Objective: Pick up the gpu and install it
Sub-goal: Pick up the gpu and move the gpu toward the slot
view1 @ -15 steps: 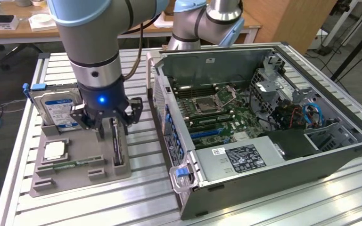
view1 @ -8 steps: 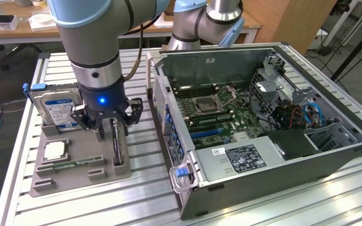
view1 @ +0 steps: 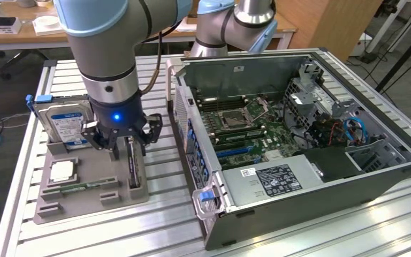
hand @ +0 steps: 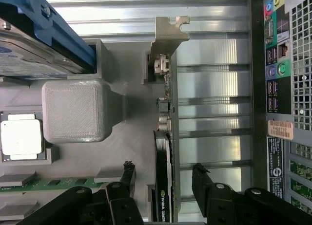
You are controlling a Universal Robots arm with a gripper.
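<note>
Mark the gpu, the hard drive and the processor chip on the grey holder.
gpu [hand: 163, 200], wrist view, on the card's dark edge by its logo.
hard drive [view1: 66, 126], exterior view, on its blue label.
processor chip [view1: 61, 171], exterior view, on its silver lid.

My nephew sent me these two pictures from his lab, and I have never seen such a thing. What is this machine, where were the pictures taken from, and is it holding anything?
The machine is a robot arm ending in a gripper, a two-fingered claw. One picture comes from a camera standing off to the side. The other comes from a camera on the arm's wrist, so the black fingers show in it. On the metal table sits a gray holder with a hard drive, a processor chip, a green memory stick and the gpu, a thin card standing on edge. At the exterior view's right lies an open computer case. The gripper is open, with one finger on each side of the gpu, and it holds nothing.
</note>
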